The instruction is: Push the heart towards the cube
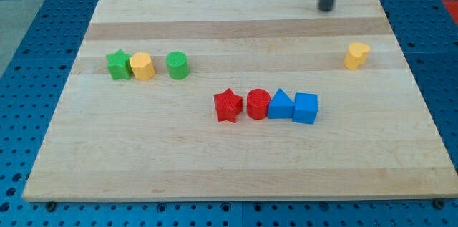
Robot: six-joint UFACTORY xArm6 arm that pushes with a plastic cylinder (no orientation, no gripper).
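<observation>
The yellow heart [356, 55] lies near the board's right edge, on its own. The blue cube [305, 108] sits at the right end of a row near the board's middle, below and to the left of the heart. My tip [327, 9] is moving near the board's top edge, above and to the left of the heart and well above the cube. It touches no block.
The row with the cube also holds a blue triangle [280, 104], a red cylinder [257, 104] and a red star [227, 105]. At the left stand a green star [118, 64], a yellow pentagon-like block [142, 66] and a green cylinder [177, 64].
</observation>
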